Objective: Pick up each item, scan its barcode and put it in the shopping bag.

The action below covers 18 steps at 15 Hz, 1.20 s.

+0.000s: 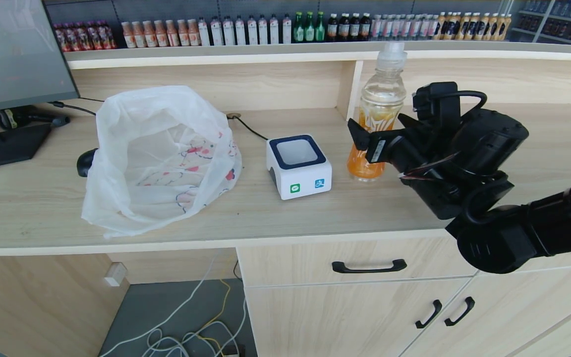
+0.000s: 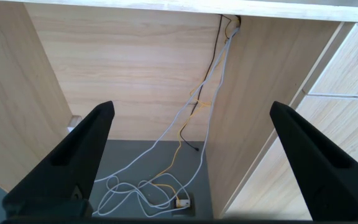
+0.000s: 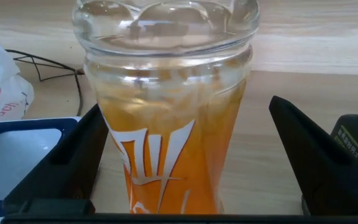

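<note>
Brightness: even and bright indoor light from above; the pale wooden counter (image 1: 42, 198) is well lit.
Shadows: soft and short, under the translucent white plastic bag (image 1: 156, 153) and beside the white cube scanner (image 1: 299, 167).
Glare: a pale reflection on the scanner's top window and on the dark flat monitor screen (image 1: 13, 49); small highlights on the clear plastic bottle of orange drink (image 1: 377, 124).
Distortion: in the head view the counter edge bends toward the sides.
Focus: in the right wrist view the bottle, close to the lens, is slightly soft.

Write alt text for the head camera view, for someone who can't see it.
The robot's right gripper sits open around an upright bottle of orange drink on a wooden counter, fingers either side of it. To the bottle's left stand a small white barcode scanner and, farther left, an open white shopping bag.
</note>
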Available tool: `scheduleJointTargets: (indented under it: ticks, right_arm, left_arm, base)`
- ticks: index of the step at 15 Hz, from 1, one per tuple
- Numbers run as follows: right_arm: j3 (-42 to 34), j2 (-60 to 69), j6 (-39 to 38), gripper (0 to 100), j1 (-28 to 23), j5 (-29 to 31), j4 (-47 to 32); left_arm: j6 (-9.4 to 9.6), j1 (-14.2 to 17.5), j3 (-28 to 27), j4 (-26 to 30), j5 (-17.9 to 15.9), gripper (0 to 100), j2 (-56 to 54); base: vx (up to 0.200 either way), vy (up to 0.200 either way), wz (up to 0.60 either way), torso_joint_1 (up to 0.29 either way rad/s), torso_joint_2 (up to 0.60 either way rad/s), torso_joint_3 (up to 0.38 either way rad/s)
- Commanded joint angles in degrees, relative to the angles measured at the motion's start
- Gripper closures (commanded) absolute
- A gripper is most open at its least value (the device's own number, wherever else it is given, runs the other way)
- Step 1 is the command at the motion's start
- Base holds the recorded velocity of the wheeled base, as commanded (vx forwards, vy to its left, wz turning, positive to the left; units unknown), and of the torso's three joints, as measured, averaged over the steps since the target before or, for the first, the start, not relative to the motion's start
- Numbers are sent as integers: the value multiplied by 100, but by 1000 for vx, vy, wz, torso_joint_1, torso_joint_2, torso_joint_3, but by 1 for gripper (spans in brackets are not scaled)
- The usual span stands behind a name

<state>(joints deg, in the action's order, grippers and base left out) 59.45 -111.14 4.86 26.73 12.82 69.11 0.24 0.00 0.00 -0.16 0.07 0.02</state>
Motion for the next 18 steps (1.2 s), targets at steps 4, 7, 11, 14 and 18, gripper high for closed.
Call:
scheduleJointTargets:
  ticks: [4, 7, 11, 14, 18]
  right_arm:
    - [58, -118, 6, 0, -37, 18, 15]
    - [444, -285, 111, 0, -125, 10, 76]
    - [506, -382, 190, 0, -125, 1, 85]
    - [515, -400, 208, 0, -125, 1, 85]
    - [550, -400, 199, 0, -125, -8, 103]
  left_arm:
    - [2, 0, 0, -2, 1, 0, -2]
    - [2, 0, 0, -2, 1, 0, -2]
    - [2, 0, 0, -2, 1, 0, -2]
    - [2, 0, 0, -2, 1, 0, -2]
    - [2, 0, 0, -2, 1, 0, -2]
  base:
    - [0, 0, 0, 0, 0, 0]
    - [0, 0, 0, 0, 0, 0]
    - [0, 0, 0, 0, 0, 0]
    - [0, 0, 0, 0, 0, 0]
    - [0, 0, 0, 0, 0, 0]
